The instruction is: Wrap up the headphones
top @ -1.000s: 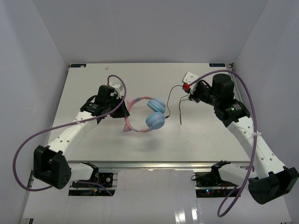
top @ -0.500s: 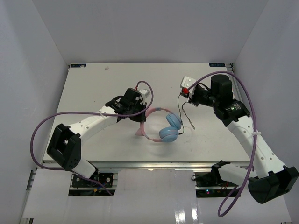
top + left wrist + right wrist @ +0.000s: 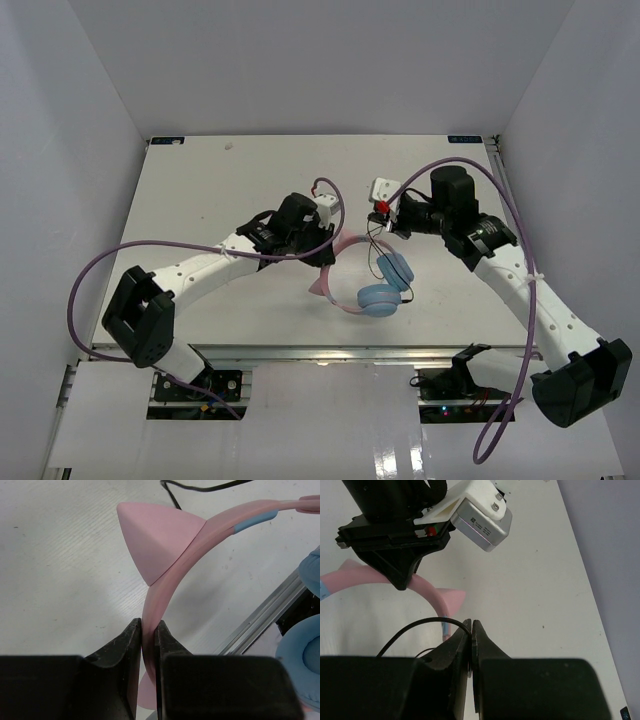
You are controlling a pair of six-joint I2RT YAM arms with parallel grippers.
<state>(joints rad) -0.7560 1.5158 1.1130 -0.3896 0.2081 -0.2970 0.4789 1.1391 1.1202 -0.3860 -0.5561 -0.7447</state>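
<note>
Now, headphones (image 3: 378,299) gripped at two places, left pincer (image 3: 148,630) clamped on pink headband (image 3: 172,575), right pincer (image 3: 470,626) pinching thin black cord (image 3: 420,623).

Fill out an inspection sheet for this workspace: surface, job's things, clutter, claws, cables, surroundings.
Surface: white table, no marks worth noting.
Job's things: headphones near the table's middle, blue ear cups toward the near edge. The pink headband with its cat-ear point is gripped, and the thin black cord runs from an ear cup up to the right claw.
Clutter: nothing seen.
Claws: left claw is shut on the headband. Right claw is shut on the cord.
Cables: purple cables loop off both arms, apart from the headphones.
Surroundings: white walls on three sides, and a metal rail at the near edge.
</note>
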